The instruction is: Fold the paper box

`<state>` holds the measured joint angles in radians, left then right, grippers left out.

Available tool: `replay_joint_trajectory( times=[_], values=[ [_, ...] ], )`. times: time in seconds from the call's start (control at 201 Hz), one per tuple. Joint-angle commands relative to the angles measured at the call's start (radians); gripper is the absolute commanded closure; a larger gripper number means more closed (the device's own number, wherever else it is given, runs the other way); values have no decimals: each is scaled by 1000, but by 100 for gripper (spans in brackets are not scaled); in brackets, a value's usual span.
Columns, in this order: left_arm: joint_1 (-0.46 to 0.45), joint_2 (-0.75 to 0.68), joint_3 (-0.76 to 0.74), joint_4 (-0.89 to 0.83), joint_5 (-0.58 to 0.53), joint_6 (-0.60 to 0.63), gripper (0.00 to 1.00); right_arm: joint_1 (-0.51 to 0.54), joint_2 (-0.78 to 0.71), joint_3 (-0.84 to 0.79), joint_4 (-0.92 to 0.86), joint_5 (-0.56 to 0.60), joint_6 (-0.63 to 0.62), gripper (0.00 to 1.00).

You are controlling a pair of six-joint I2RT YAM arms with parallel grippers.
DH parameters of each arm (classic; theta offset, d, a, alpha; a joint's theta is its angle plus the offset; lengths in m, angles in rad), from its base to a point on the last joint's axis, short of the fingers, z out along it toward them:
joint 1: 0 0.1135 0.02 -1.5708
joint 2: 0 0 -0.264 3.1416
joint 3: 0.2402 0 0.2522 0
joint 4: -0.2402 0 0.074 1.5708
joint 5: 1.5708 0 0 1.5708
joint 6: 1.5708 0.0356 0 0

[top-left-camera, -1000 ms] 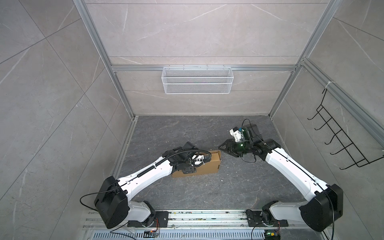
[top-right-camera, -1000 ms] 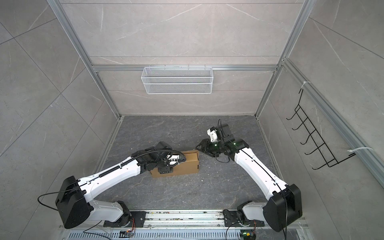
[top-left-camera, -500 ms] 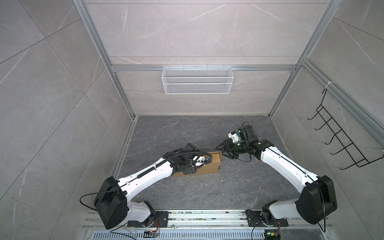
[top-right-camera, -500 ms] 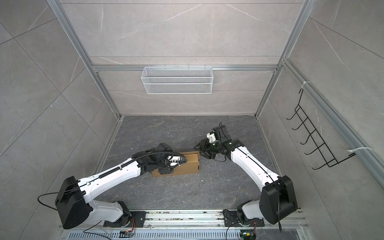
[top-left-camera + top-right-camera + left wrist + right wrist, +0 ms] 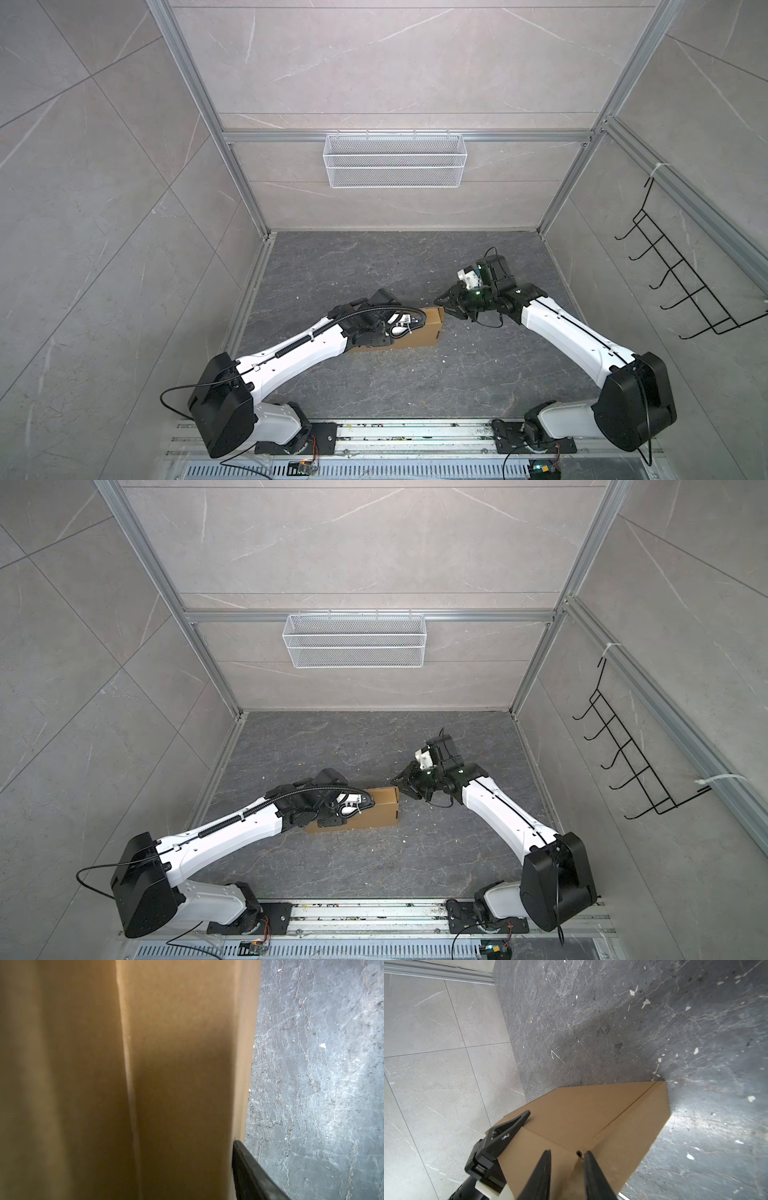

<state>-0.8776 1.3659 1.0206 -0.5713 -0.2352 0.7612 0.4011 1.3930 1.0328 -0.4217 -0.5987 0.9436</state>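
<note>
- The paper box (image 5: 422, 334) lies mid-counter (image 5: 415, 386) and looks largely closed up.
- The left gripper (image 5: 380, 338) sits against the box's left portion, judged to be steadying it. Its jaws are hidden, so their state cannot be told.
- The right gripper (image 5: 567, 1153) is at the box's right end corner, jaws narrowly apart with nothing clamped, probably lined up to press that end.

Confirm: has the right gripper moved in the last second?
Yes. The right gripper came slightly nearer the paper box, away from the back wall.
</note>
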Motion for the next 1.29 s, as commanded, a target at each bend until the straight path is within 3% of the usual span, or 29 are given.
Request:
replay_joint_trajectory(
  times=[0.0, 0.209, 0.518, 0.637, 0.861, 1.015, 1.284],
  values=[
    [-23, 45, -10, 21, 2, 18, 41, 12, 14, -37, -4, 4, -27, 71],
    [-23, 45, -11, 21, -8, 13, 40, 10, -20, -20, 14, -42, -28, 60],
    [-23, 46, -14, 25, -6, 7, 38, -3, -44, 10, -20, -54, -81, 62],
    [-22, 48, -17, 32, -5, 13, 37, -11, -65, 46, -74, -32, -169, 61],
    [-21, 62, -7, 28, 5, 12, 37, -16, -146, 141, -279, 190, -493, 61],
    [-21, 68, 3, 18, 11, 13, 37, 14, -206, 110, -300, 265, -562, 64],
    [-20, 91, 26, 5, 17, 7, 37, 192, -188, 140, -371, 505, -659, 69]
  ],
)
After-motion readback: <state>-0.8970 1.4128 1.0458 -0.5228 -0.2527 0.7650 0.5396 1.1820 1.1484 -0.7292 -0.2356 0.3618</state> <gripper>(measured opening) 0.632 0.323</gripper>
